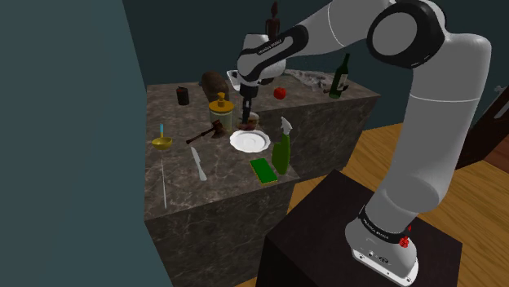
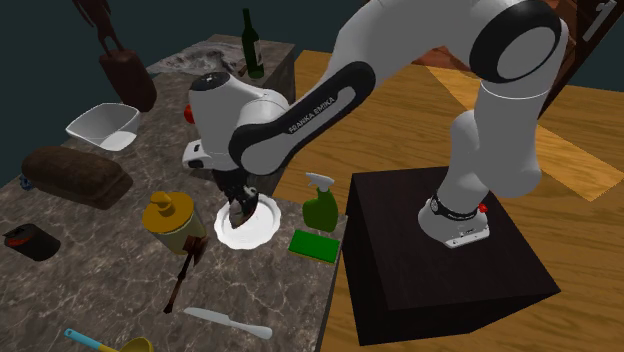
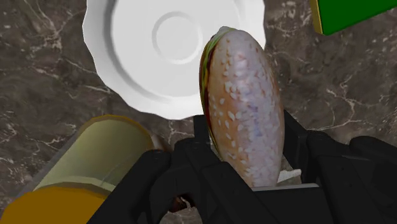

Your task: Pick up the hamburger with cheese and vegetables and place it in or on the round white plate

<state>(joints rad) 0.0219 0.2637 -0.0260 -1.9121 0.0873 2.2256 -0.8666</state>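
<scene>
Aloft, claw (image 3: 245, 130) clasping hamburger (image 3: 238, 95), over rim of round white plate (image 3: 137, 70)

A white robot arm (image 1: 424, 122) is reaching over a dark marble counter (image 1: 204, 189), its black two-finger gripper (image 1: 247, 114) holding a small brown hamburger (image 1: 251, 121) just above a round white plate (image 1: 250, 142); a green spray bottle (image 1: 281, 152) is standing nearby.

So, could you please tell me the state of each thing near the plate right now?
hamburger: gripped, turned on edge.
gripper: shut on the hamburger.
plate: empty, flat on the counter.
jar: upright, lid on.
spray bottle: upright.
</scene>
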